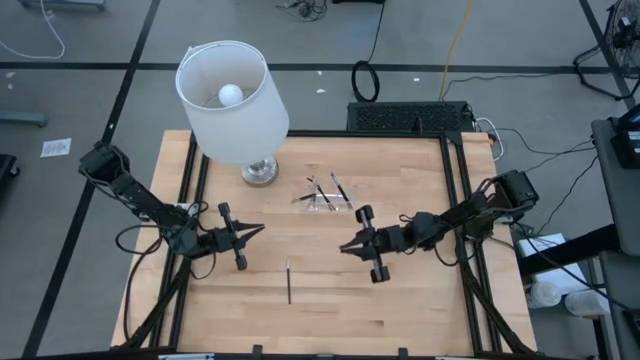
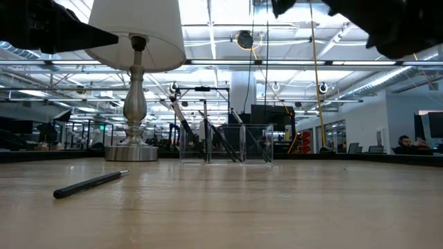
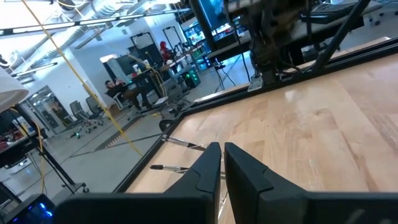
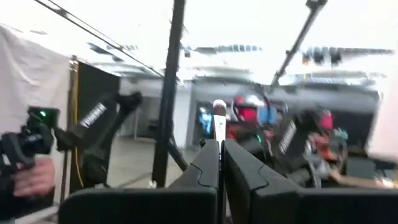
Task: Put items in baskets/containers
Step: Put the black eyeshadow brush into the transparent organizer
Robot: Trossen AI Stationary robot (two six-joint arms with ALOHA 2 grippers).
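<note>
Between the two arms on the surface, toward the near edge, one stick (image 1: 289, 282) lies lengthwise front-to-back, somewhat nearer the nearly clenched, empty left gripper (image 1: 258, 231); the right gripper (image 1: 345, 247) grasps a stick (image 4: 219, 118), tray (image 1: 322, 197) beyond.

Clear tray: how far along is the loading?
Done: a few dark sticks already lean in the clear tray beside the lamp. In hand: the right tool is shut on a white-tipped stick, raised over mid-table. Left: one stick lies loose on the wood; the left tool hovers empty, nearly shut.
</note>
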